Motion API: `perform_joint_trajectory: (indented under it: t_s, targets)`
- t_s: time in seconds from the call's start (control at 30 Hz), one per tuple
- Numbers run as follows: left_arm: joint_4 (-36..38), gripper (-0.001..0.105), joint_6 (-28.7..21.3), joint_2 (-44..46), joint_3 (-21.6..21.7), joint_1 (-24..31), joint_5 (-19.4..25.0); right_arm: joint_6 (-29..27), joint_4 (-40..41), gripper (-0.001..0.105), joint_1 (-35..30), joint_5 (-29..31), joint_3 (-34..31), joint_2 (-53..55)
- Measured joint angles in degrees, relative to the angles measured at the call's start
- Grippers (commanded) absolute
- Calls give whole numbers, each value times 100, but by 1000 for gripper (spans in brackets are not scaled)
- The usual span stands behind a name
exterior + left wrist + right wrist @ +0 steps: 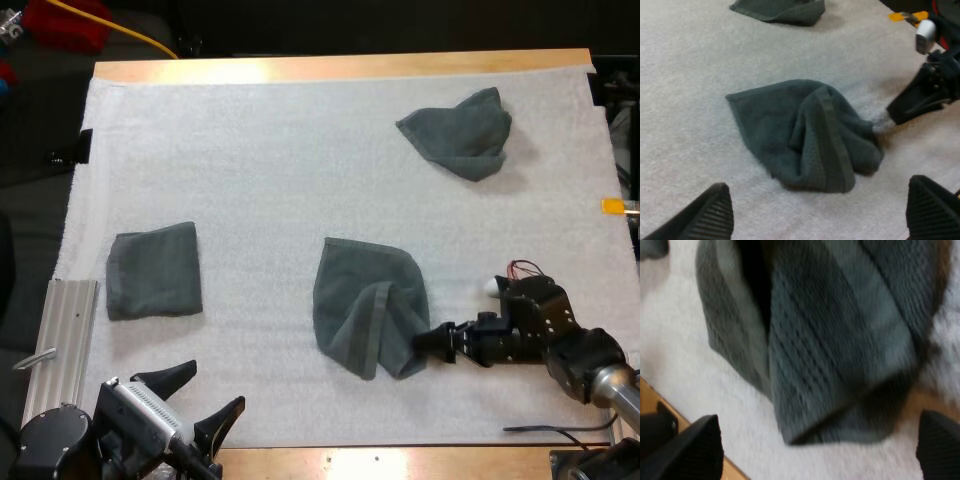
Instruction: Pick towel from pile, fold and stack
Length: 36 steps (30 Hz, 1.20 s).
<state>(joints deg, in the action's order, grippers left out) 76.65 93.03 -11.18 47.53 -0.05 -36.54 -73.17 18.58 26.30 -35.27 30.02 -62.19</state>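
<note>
A crumpled dark grey-green towel point(365, 305) lies on the white mat point(260, 170) near the middle front, one banded edge folded over itself point(805, 132). My right gripper point(432, 342) sits low at this towel's right edge, open, its fingers point(695, 450) wide apart with the towel's corner point(830, 355) just ahead of them. My left gripper point(205, 395) hovers open at the front left, its fingertips point(705, 215) apart and short of the towel. A folded towel point(155, 270) lies flat at the left. Another crumpled towel point(460, 132) rests at the far right point(780, 9).
A metal rail point(62, 340) lies along the mat's left front side. A black clip point(75, 148) holds the mat's left edge. The wooden table edge point(380, 460) runs close in front of both grippers. Bare mat spreads between the three towels.
</note>
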Motion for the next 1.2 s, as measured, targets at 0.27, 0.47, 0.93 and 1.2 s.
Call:
perform_joint_trajectory:
  t_s: [0.27, 0.47, 0.93, 1.2]
  targets:
    - [0, 69, 0, 0, 0, 0, -125, 128, -681, 77, 0, -7, 0, -816]
    - [0, 69, 0, 0, 0, 0, -125, 493, -1197, 77, 0, -15, 0, -1175]
    - [0, 69, 0, 0, 0, 0, -125, 911, -1657, 77, 0, -567, 0, -1222]
    - [0, 69, 0, 0, 0, 0, -125, 962, -1539, 77, 0, -291, 0, -1361]
